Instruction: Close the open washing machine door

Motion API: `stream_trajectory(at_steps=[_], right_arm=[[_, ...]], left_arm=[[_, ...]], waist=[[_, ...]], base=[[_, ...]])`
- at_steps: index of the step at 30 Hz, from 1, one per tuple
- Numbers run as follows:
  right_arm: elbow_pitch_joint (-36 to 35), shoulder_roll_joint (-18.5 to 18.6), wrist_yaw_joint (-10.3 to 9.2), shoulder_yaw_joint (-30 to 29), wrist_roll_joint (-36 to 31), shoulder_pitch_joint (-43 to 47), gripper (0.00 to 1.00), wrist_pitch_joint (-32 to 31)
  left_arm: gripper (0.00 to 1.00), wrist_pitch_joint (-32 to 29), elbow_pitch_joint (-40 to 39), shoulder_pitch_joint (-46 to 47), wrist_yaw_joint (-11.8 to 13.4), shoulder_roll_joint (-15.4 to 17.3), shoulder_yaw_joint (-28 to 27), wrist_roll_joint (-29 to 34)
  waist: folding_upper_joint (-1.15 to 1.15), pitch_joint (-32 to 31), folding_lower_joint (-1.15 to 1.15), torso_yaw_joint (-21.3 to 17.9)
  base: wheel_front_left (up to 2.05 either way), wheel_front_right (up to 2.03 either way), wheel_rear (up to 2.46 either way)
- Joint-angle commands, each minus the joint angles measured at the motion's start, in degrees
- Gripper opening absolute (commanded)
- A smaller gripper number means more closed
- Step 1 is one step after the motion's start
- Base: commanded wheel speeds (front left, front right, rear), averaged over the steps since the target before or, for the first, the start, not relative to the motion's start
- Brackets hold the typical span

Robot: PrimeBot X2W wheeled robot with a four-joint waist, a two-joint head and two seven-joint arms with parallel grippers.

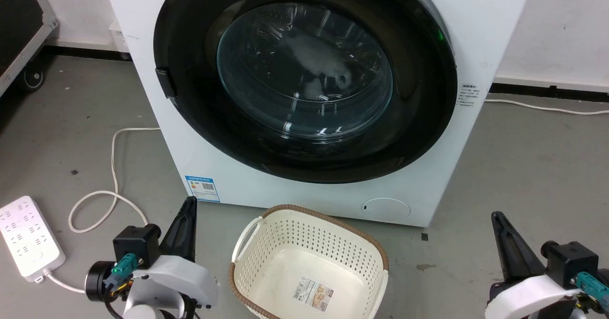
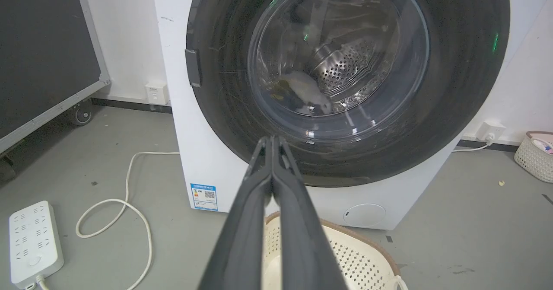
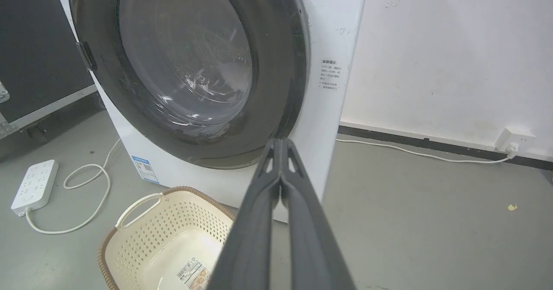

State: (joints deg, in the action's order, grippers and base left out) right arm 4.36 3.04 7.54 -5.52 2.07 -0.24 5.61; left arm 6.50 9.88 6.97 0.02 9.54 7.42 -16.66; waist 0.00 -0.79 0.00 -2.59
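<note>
The washing machine (image 1: 285,190) stands at 12 o'clock in the head view, white and boxy on the grey floor. The washing machine door (image 1: 304,72) sits flat against its round front, the glossy black rim flush with the white panel and no gap showing at the edge in the right wrist view. Its dark latch piece (image 1: 166,82) is at 9 o'clock on the rim. Behind the bulging glass a pale grey lump (image 1: 314,57) lies in the perforated steel drum (image 2: 341,65). A blue sticker (image 1: 202,188) is at 7 o'clock on the front panel and a round cap (image 1: 385,209) at 5 o'clock. The left gripper (image 1: 189,205) hangs at 7 o'clock in the head view, apart from the machine; its own wrist view shows the two dark fingers pressed tip to tip with nothing between them. The right gripper (image 1: 497,217) hangs at 4 o'clock, well apart from the door, its fingers likewise closed together and empty in its wrist view. Between the two grippers, at 6 o'clock, a cream perforated basket (image 1: 304,236) stands just in front of the machine, a label on its bottom. A white power strip (image 1: 28,238) lies at 8 o'clock, with a white cable (image 1: 114,167) looping across the floor beside it
</note>
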Motion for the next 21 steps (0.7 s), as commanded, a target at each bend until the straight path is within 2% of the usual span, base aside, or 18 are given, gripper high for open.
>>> stream_trajectory(at_steps=[1,21], right_arm=[[-0.48,-0.05,-0.01,0.18,-0.23,0.06,0.0,-0.24],[-1.45,-0.08,-0.02,1.52,-0.69,0.11,0.0,-1.59]], left_arm=[[0.0,-0.19,-0.47,-0.8,0.0,-0.31,-0.36,0.68],[0.0,-1.78,-2.83,-2.35,-0.01,-1.91,-2.13,4.69]], waist=[[0.0,0.01,0.0,0.03],[0.0,0.2,0.0,0.67]], base=[[0.0,0.0,0.0],[0.0,0.0,0.0]])
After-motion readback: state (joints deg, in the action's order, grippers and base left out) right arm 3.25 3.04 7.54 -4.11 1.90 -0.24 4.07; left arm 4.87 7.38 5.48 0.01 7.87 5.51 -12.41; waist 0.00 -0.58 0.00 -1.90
